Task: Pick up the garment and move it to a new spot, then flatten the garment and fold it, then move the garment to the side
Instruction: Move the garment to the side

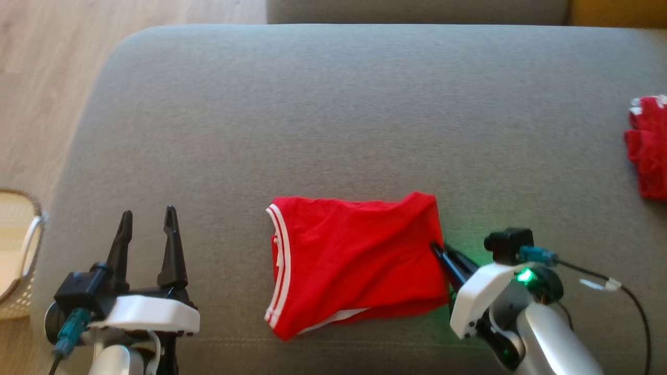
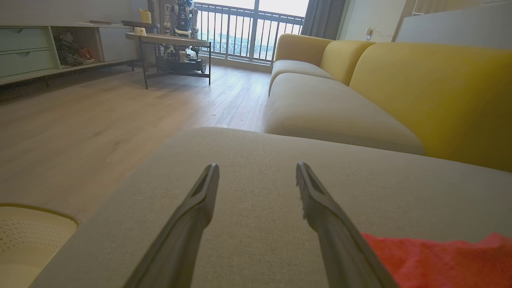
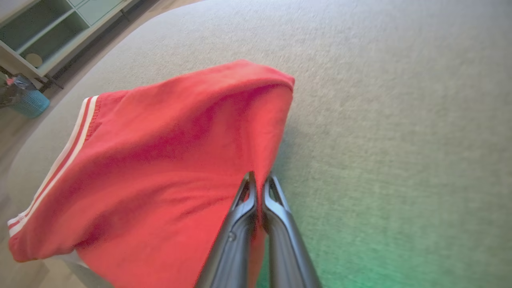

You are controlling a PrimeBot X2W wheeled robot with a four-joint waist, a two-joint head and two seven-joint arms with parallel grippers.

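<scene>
The red cloth garment with white striped trim [image 1: 354,260] looks soft, matt and finely knitted, and the broad grey cushion [image 1: 333,104] under it is a woven upholstery fabric, matt and slightly rough-grained. The left gripper [image 1: 148,214] and the right gripper [image 1: 437,249] have long dark fingers of smooth, dull plastic set in glossy white plastic housings. At the far left the pale wood-plank floor [image 1: 41,78] has a smooth satin sheen, and the cream perforated plastic basket [image 1: 18,307] at the near left looks matt.
</scene>
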